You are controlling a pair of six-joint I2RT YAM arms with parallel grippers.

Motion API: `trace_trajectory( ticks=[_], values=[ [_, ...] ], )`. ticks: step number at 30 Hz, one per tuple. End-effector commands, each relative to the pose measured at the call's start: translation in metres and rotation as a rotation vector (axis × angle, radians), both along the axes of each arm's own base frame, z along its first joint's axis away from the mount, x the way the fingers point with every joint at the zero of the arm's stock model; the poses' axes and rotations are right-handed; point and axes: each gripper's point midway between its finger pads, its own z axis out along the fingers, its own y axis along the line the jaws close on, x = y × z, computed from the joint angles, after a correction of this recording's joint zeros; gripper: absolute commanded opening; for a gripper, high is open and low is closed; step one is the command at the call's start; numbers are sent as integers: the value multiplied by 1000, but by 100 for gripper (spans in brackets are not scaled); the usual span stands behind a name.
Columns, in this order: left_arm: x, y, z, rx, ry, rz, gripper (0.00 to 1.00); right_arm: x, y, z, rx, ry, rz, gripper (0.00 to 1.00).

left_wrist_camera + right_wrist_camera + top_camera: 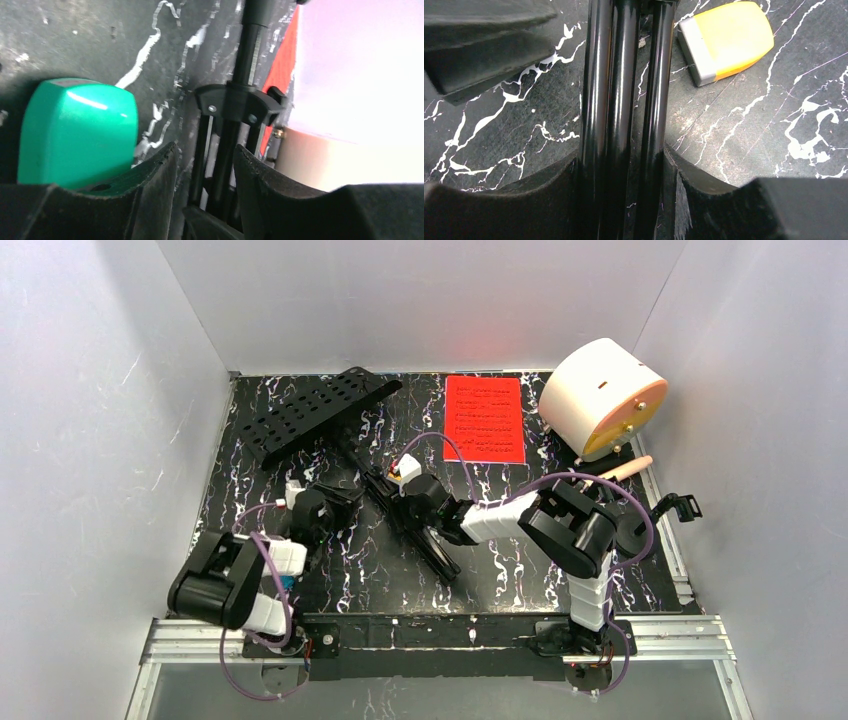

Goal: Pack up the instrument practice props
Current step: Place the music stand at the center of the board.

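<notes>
The black perforated music rack (322, 412) lies flat at the back left, its folded tripod legs (425, 540) running toward the table's middle. My right gripper (412, 502) is shut on these legs (621, 75), a finger pressed against each side (621, 160). My left gripper (335, 502) sits just left of the legs, open (206, 150). The legs and their hub (239, 102) show through its gap, untouched. A red music sheet (484, 418) lies flat at the back. A beige-headed microphone (628, 469) lies at the right near a black round base (632, 535).
A big white cylinder with an orange face (603, 398) stands at the back right. A green block (77, 132) sits left of my left fingers. A yellow block (726, 40) lies right of the legs. White walls enclose three sides.
</notes>
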Motion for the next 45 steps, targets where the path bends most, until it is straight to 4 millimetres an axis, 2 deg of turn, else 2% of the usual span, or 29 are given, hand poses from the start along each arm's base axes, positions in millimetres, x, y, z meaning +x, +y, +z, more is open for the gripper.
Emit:
trace_trajectory(
  ticks=[1, 7, 10, 12, 17, 23, 29, 35, 38, 41, 45],
  values=[
    [-10, -4, 27, -19, -59, -37, 44, 0, 30, 63, 213, -77, 65, 1],
    [-34, 2, 58, 112, -95, -120, 46, -16, 27, 60, 217, -20, 103, 1],
    [-45, 22, 81, 258, -126, -108, 47, -25, 23, 56, 218, 11, 108, 1],
    [-53, 35, 104, 344, -168, -97, 48, -28, 21, 53, 218, 29, 101, 3],
    [-75, 61, 147, 530, -229, -91, 50, -39, 20, 47, 223, 86, 103, 13],
    [-98, 84, 184, 662, -269, -64, 55, -64, 23, 45, 243, 158, 153, 27],
    [-126, 118, 223, 807, -313, 26, 62, -79, 23, 46, 221, 160, 195, 38],
    [-153, 149, 244, 932, -343, 123, 89, -82, 15, 46, 200, 149, 203, 49],
    [-164, 161, 253, 988, -365, 157, 96, -79, 11, 54, 195, 118, 195, 57],
    [-173, 169, 263, 1030, -390, 190, 98, -75, 6, 63, 177, 85, 182, 76],
    [-180, 174, 276, 1075, -423, 198, 99, -60, -5, 83, 154, 1, 132, 86]
  ],
)
